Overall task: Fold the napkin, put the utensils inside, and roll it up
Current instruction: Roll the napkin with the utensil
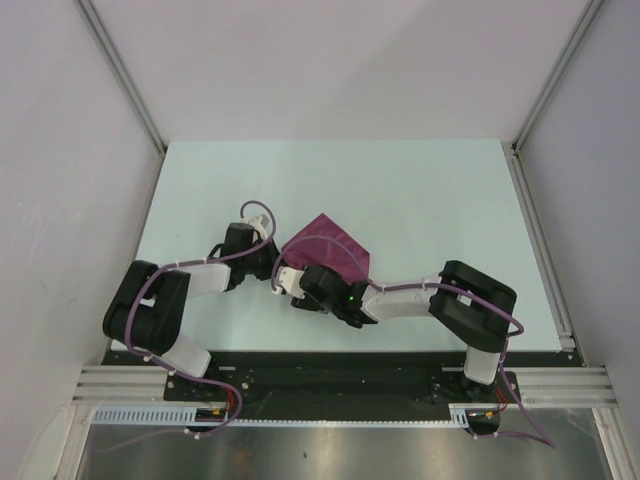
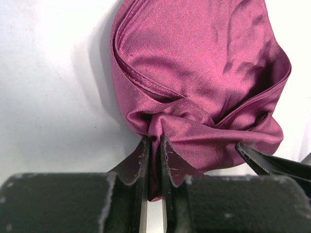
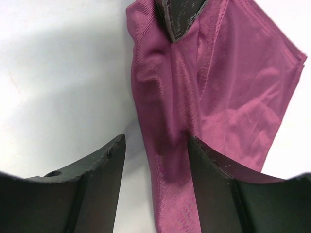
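Desk: the desk (image 1: 420,190) has a plain, matt, pale mint-green top, a wide rectangle from above; the wrist views show it almost white.
Near edge: a black strip (image 1: 330,365) runs along it.
Right edge: a light metal rail (image 1: 540,250) follows that side.
On the desk: the napkin (image 1: 330,250), a plum-purple cloth with a slight sheen.
Place: about mid-width, a little left of centre, closer to the near edge than the far one.
Lie: folded over in layers; the spread part lies flat, hemmed edges meeting at a corner, while the near end is gathered into a creased bunch.
Shadow: a soft grey shadow (image 2: 92,63) falls on the desk just beside the cloth.
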